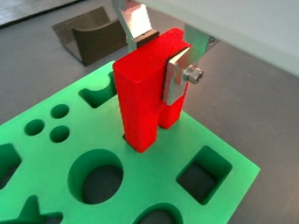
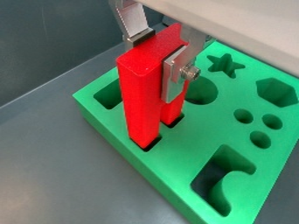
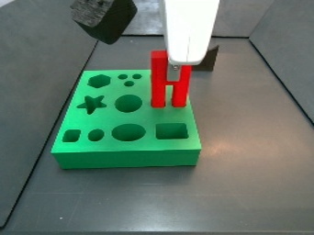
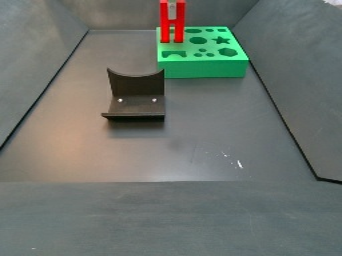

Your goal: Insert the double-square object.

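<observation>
A: Where's the double-square object?

B: Held upright over the green block, lower ends just over two of the block's holes near the block's edge. Both wrist views show the red bar's feet at or just above the block's top surface.

A: Gripper?

B: Gripper is at the upper part of the bar. In both wrist views the silver fingers are pinched on it: one plate flat against the bar's side face, the other showing behind its top. In a side view the white arm body comes straight down over the bar and hides the top of it.

A: Block location?

B: In a side view the block sits at the far end of the desk, right of centre, with the bar upright over its left part. Other holes visible include a star, a hexagon, several round ones and a square; they look unfilled.

A: Anything else on the desk?

B: Dark grey curved block, well apart from the green block, towards the left-middle of the desk. It also shows in a wrist view, behind the green block.
</observation>
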